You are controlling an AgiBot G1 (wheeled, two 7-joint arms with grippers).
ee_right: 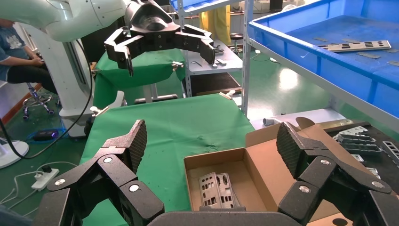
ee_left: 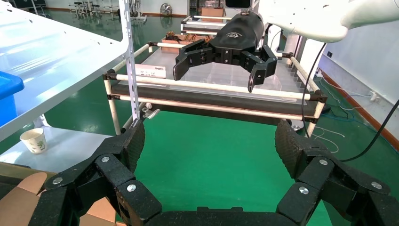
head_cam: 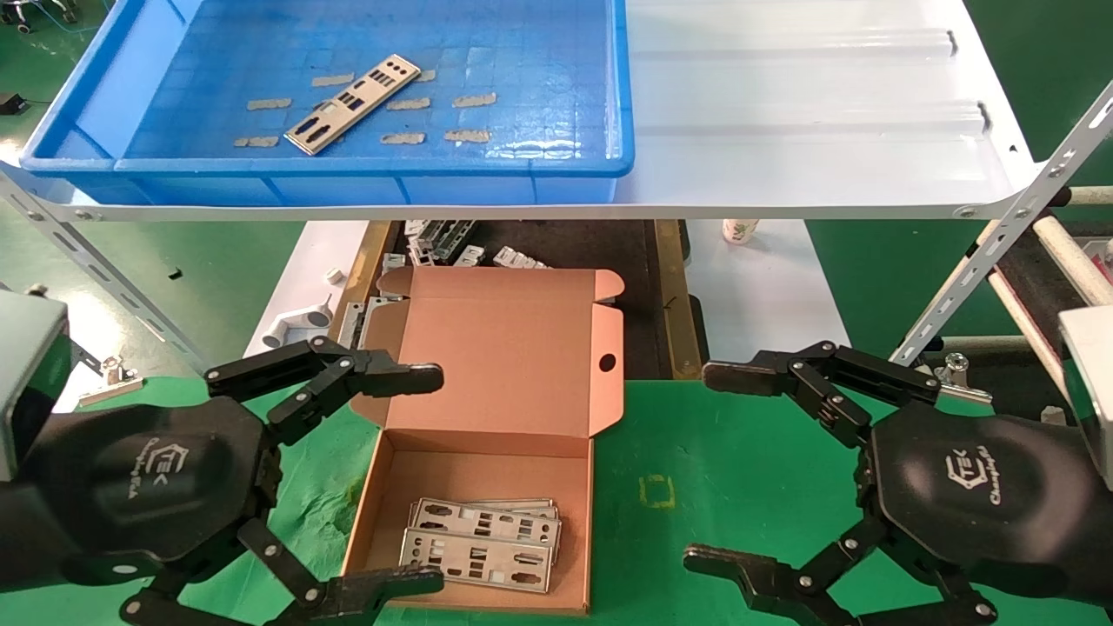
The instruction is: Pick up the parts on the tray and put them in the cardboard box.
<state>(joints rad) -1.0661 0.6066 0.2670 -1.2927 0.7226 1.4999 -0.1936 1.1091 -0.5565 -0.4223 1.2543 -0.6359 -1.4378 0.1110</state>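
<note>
Parts: you have one plate [head_cam: 353, 103] left mid-floor of tray [head_cam: 104, 96], others stacked [head_cam: 481, 542] at near edge of cardboard box [head_cam: 487, 461]. Your left gripper [head_cam: 417, 474] high above box's left side, jaws spread wide, empty. Right gripper [head_cam: 709, 465] high over green cloth [head_cam: 722, 452], right of box, wide open, empty.

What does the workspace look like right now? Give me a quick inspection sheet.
Surface: green cloth over the table.
Job's things: one metal plate lies in the blue tray on the white shelf; a few plates lie stacked in the open cardboard box.
Clutter: tape scraps in the tray; white pipe fitting, paper cup.
Grippers: left gripper open, high above the box's left side; right gripper open over the cloth.
Cables: power strip and cords on the floor.
Surroundings: seated person.
</note>
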